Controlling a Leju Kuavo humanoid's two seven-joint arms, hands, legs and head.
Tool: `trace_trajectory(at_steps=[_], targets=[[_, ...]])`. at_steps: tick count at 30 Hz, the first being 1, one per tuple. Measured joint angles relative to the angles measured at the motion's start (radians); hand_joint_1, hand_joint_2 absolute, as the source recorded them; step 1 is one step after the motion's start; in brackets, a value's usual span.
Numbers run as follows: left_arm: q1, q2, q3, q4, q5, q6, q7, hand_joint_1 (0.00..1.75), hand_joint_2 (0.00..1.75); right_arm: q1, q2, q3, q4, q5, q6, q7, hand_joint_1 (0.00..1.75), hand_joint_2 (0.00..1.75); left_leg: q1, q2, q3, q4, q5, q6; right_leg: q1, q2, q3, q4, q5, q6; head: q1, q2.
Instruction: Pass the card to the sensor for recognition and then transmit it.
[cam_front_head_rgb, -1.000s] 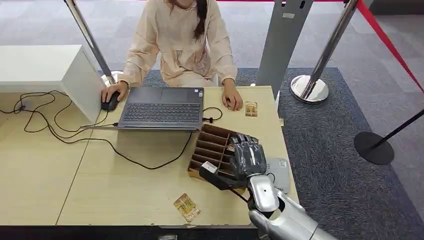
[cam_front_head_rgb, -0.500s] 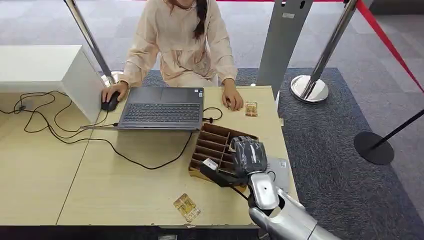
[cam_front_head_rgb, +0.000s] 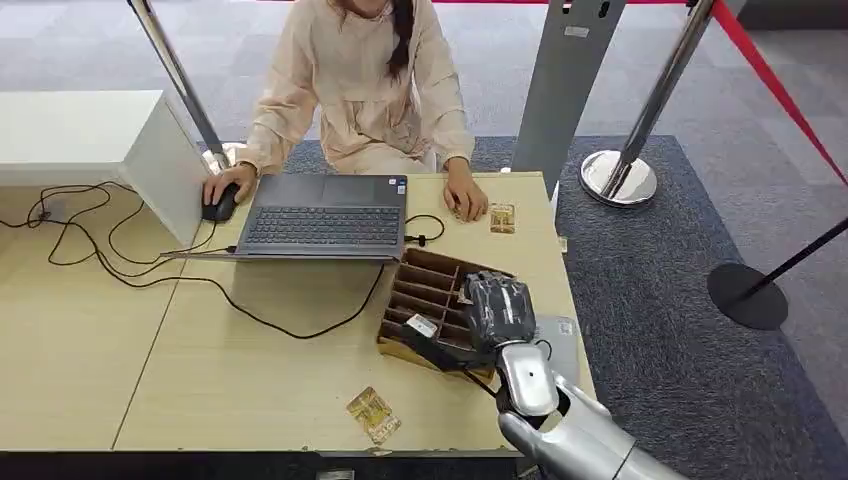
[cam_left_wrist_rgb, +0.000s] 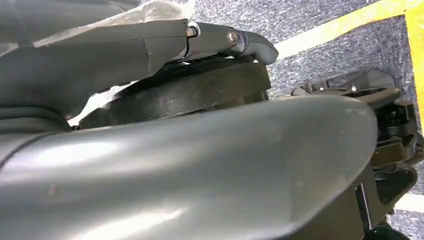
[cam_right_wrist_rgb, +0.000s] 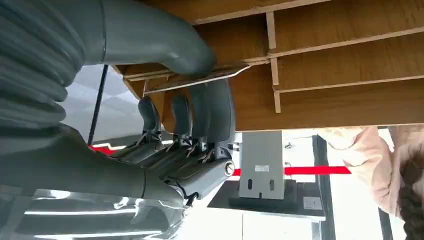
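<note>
Right hand (cam_front_head_rgb: 497, 308) over near-right end of slotted box (cam_front_head_rgb: 425, 290), fingers (cam_right_wrist_rgb: 200, 117) curled down into slot, thumb pressing thin card (cam_right_wrist_rgb: 200, 78) against them — pinch looks made, card not yet out of box. Left hand (cam_left_wrist_rgb: 190, 165) hangs by floor, open. Grey sensor (cam_front_head_rgb: 558, 340) just right of hand, on desk (cam_front_head_rgb: 250, 370). Judgement: early stage — lift, scan and handover to person (cam_front_head_rgb: 360, 90) all left.

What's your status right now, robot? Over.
Right hand pinching card at the wooden box. Left hand open. Sensor beside box, nothing seen between.
</note>
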Motion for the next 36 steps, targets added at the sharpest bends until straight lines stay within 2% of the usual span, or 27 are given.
trace_trajectory(at_steps=[4,9,19,31,36], targets=[[0.0,0.001,0.0,0.0,0.0,0.0,-0.001,0.0,0.0,0.0,0.0,0.0,0.0,0.003,0.003,0.006,1.36,1.75,0.0,0.0,0.0,0.0,0.0,0.0,0.0,0.0,0.0,0.0,0.0,0.0,0.0,0.0],[0.001,0.002,0.0,0.0,0.002,0.0,-0.005,0.0,0.0,0.0,-0.002,-0.001,-0.008,0.015,-0.005,0.013,1.43,1.75,0.0,0.0,0.0,0.0,0.0,0.0,0.0,0.0,0.0,0.0,0.0,0.0,0.0,0.0],[0.002,0.002,0.0,0.0,0.002,0.0,-0.006,0.0,0.0,0.002,-0.013,-0.001,-0.056,0.051,0.01,0.024,1.43,1.75,0.0,0.0,0.0,0.0,0.0,0.0,0.0,0.0,0.0,0.0,0.0,0.0,0.0,0.0],[0.002,0.003,0.0,0.0,-0.011,-0.002,-0.006,0.0,0.0,0.0,-0.016,-0.007,-0.059,0.056,-0.031,0.015,1.38,1.75,0.0,0.0,0.0,0.0,0.0,0.0,0.0,0.0,0.0,0.0,0.0,0.0,0.0,0.0],[0.002,0.003,0.0,0.0,-0.007,-0.002,-0.009,0.0,0.0,0.002,-0.024,-0.016,-0.102,0.069,-0.053,0.018,1.34,1.75,0.0,0.0,0.0,0.0,0.0,0.0,0.0,0.0,-0.001,0.0,0.0,0.0,0.0,0.0]])
